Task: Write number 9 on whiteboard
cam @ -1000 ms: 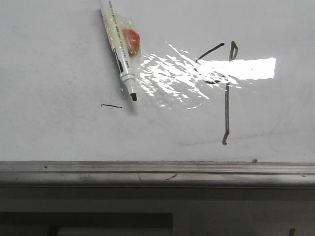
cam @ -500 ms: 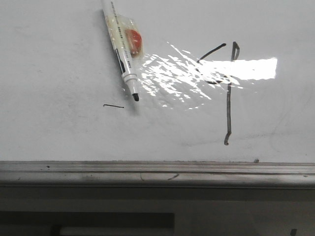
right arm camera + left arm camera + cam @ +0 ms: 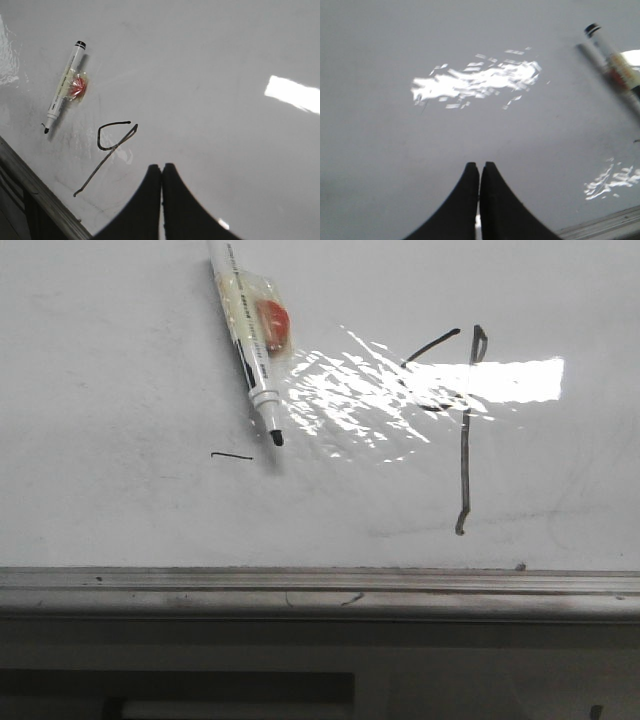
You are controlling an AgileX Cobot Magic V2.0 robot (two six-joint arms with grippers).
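A large glossy white whiteboard [image 3: 120, 510] with a grey metal rim along its near edge is seen from the front, crossed by a bright patch of glare. The number 9 [image 3: 462, 430], drawn in thin black marker strokes, is set toward three o'clock on the board: an open curved hook, partly washed out by the glare, is joined to a long straight stem that ends in a small foot just short of the rim. In the right wrist view the same figure [image 3: 107, 150] is shown whole, hook and slanted stem together.

A white-barrelled marker pen with a black tip [image 3: 250, 350] is laid flat on the board toward ten o'clock from the figure, uncapped, with a clear wrapper holding something red-orange taped at mid-barrel. A short stray black dash [image 3: 230, 455] is marked just beside the tip, at about eight o'clock from it.

The left gripper [image 3: 479, 167] is held above bare board with its two black fingers pressed together, nothing between them. The right gripper [image 3: 161, 169] is likewise closed and empty, its fingertips poised near the figure, well apart from the pen. Whether either claw touches the surface cannot be told.
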